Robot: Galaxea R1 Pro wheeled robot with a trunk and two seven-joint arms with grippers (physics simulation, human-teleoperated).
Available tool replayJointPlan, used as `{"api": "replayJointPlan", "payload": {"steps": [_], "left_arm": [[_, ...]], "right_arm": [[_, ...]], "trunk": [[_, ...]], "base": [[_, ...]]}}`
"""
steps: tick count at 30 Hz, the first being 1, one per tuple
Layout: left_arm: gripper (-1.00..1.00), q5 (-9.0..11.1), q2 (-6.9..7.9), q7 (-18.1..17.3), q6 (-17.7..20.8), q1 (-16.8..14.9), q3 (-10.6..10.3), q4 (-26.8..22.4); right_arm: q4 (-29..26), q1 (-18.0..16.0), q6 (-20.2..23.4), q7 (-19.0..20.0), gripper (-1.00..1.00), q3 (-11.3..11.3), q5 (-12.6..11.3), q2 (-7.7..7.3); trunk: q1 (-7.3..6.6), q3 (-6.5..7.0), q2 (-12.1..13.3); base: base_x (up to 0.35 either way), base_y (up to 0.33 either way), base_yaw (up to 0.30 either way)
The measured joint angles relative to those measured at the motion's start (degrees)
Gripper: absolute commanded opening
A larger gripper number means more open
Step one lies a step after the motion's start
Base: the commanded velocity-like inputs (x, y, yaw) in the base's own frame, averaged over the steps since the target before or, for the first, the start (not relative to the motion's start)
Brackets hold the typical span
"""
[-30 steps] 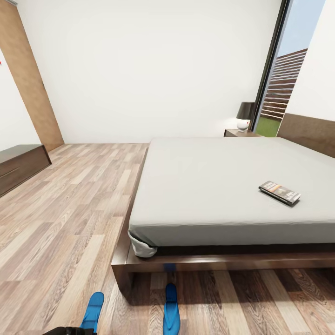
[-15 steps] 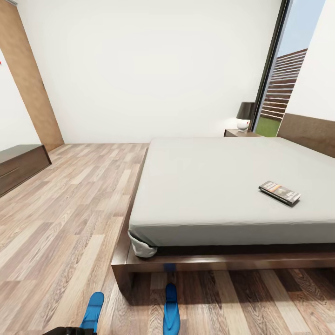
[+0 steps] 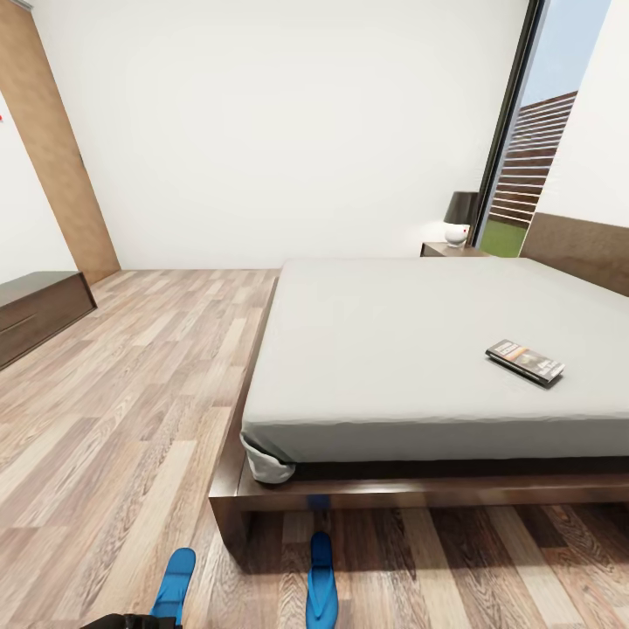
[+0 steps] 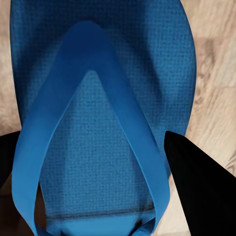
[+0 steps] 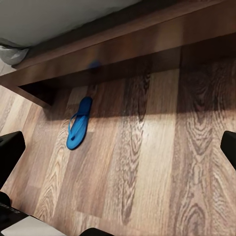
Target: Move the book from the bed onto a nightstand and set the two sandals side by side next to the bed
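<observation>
The dark book (image 3: 524, 361) with an orange band lies flat on the grey mattress of the bed (image 3: 384, 349), toward its right side. Two blue sandals are apart: one on the wood floor just in front of the bed's foot corner, the other (image 3: 174, 584) further left. My left gripper (image 4: 93, 147) holds the left sandal (image 4: 98, 98), one black finger (image 4: 196, 182) at each side of it. My right gripper (image 5: 123, 142) is open above bare floor, with the other sandal (image 5: 78, 125) ahead of it near the bed frame (image 5: 123, 54). A nightstand (image 3: 445, 250) stands beyond the bed.
A black-shaded lamp (image 3: 459, 217) stands on the nightstand by the tall window. A long dark brown cabinet (image 3: 39, 310) lines the left wall, beside a wooden door panel (image 3: 52, 148). Wide wood floor stretches left of the bed.
</observation>
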Motion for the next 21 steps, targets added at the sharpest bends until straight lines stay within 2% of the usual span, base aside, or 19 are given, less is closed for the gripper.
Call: {"api": "replayJointPlan", "payload": {"steps": [11,21], "left_arm": [[-1.00,-0.03,0.00,0.01,0.07,0.03,-0.01,0.00],[-1.00,-0.01,0.00,0.02,0.08,0.04,0.02,0.00]], "right_arm": [[-0.01,0.00,0.00,0.00,1.00,0.00,0.00,0.00],[-0.02,0.00,0.00,0.01,1.00,0.00,0.01,0.00]], "trunk": [[0.00,0.00,0.00],[0.00,0.00,0.00]], "base": [[0.000,-0.012,0.000],[0.000,-0.150,0.000]]}}
